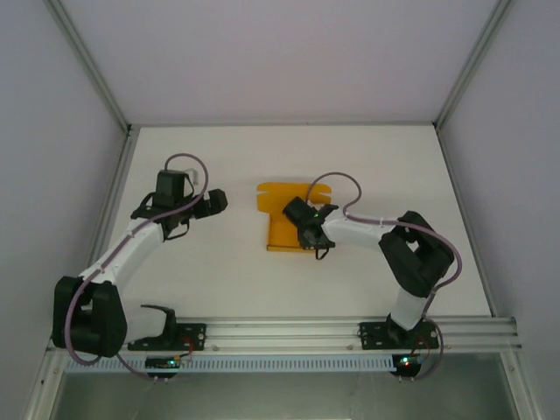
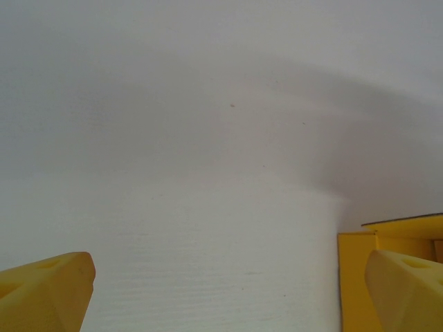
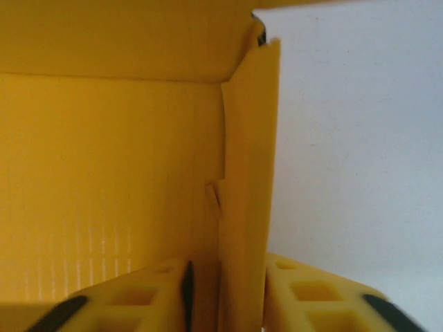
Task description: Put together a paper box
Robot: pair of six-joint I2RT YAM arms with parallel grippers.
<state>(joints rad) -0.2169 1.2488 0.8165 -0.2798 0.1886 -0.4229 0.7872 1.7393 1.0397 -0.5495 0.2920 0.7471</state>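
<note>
paper box (image 1: 278, 214): orange-yellow thin card, plain, part-folded into an open tray. Lies flat near the middle of the desk (image 1: 219, 280), rounded flap spread toward the desk's far edge. One side wall (image 3: 248, 180) stands upright.

Bright, diffuse light, faint soft shadows; near foregrounds blur in both wrist views

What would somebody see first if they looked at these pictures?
The bright orange-yellow paper box in the middle of the white table. The right gripper is at it, fingers either side of one raised side wall, while the left gripper hangs wide open to its left.
</note>
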